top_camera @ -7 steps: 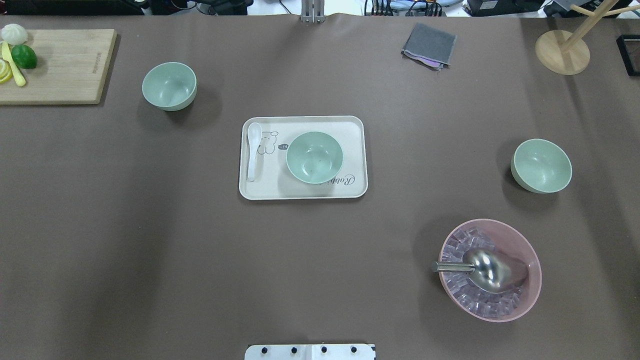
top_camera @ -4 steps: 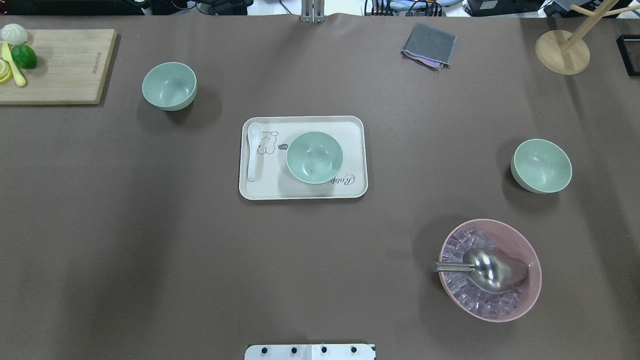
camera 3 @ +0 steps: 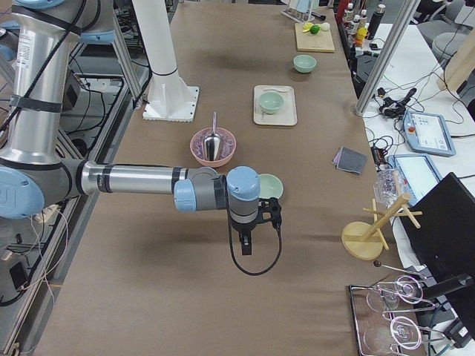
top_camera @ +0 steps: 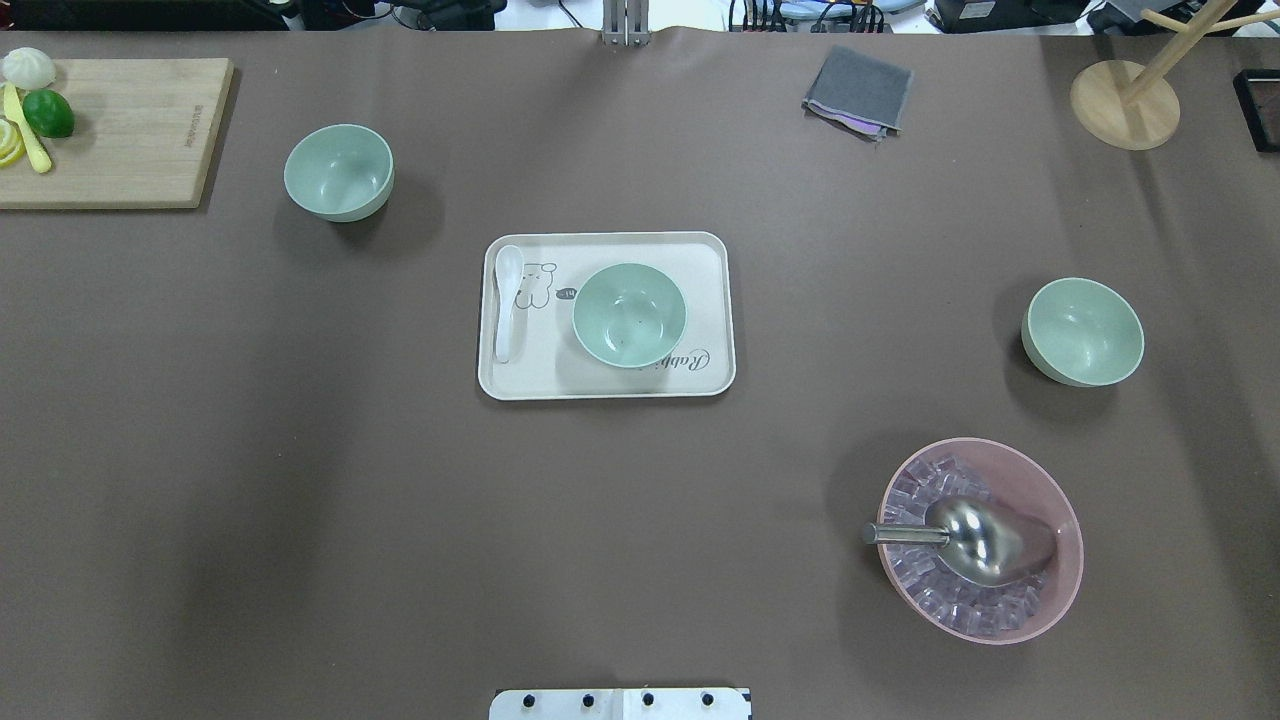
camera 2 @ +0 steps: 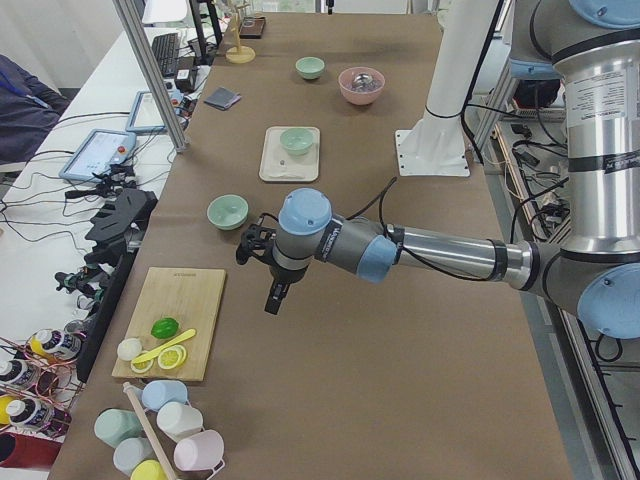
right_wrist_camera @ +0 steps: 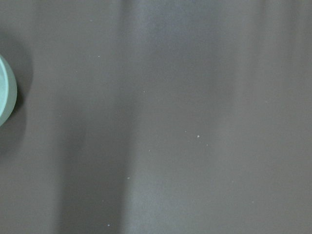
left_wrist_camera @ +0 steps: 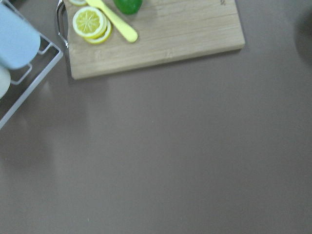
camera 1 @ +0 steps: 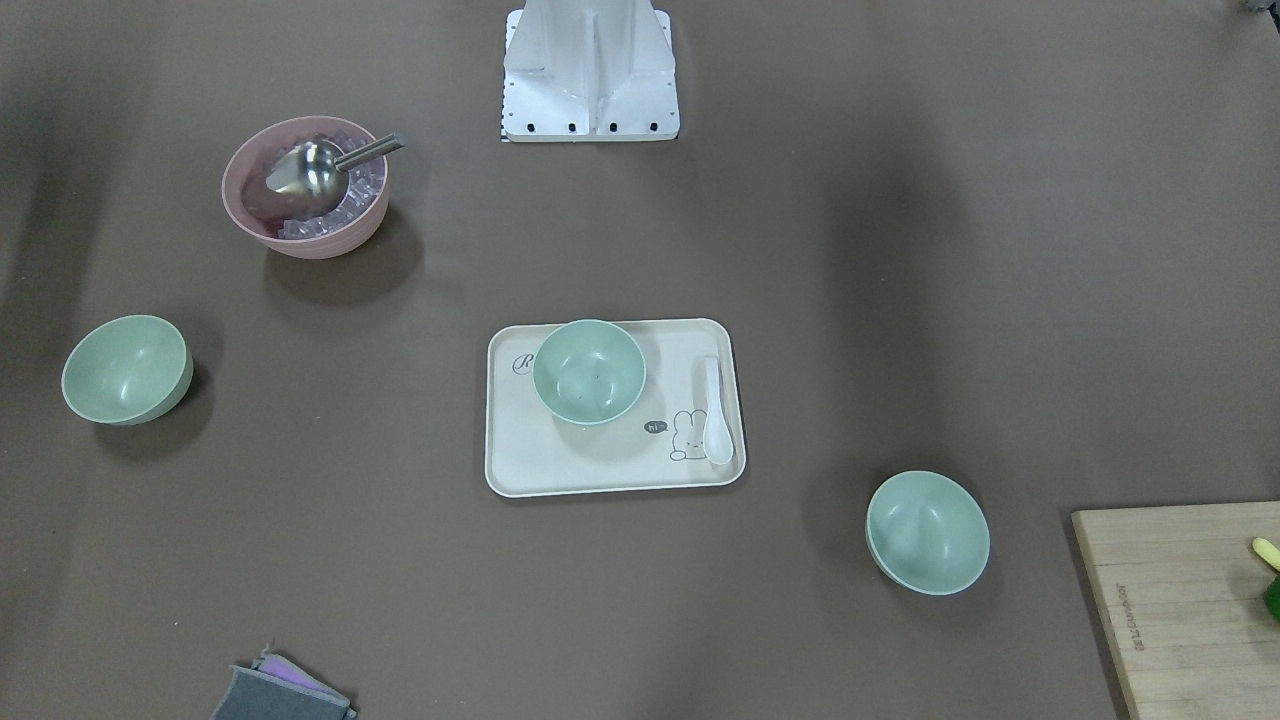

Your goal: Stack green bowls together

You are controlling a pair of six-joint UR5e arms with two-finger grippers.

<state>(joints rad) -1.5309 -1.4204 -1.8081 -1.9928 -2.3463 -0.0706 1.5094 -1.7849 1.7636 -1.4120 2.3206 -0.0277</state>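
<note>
Three pale green bowls stand apart on the brown table. One green bowl (top_camera: 338, 172) is at the far left, one (top_camera: 630, 315) sits on the cream tray (top_camera: 700, 380), and one (top_camera: 1082, 332) is at the right. The same bowls show in the front-facing view at the lower right (camera 1: 927, 533), on the tray (camera 1: 588, 372) and at the left (camera 1: 125, 370). My left gripper (camera 2: 275, 295) hangs above the table near the left bowl (camera 2: 227, 211). My right gripper (camera 3: 247, 241) hangs beside the right bowl (camera 3: 271, 185). I cannot tell whether either is open or shut. Both look empty.
A pink bowl (top_camera: 980, 540) with ice cubes and a metal scoop stands at the near right. A white spoon (top_camera: 507, 300) lies on the tray. A wooden cutting board (top_camera: 120, 130) with lime and lemon is far left; a grey cloth (top_camera: 858, 90) and a wooden stand (top_camera: 1125, 105) are at the back.
</note>
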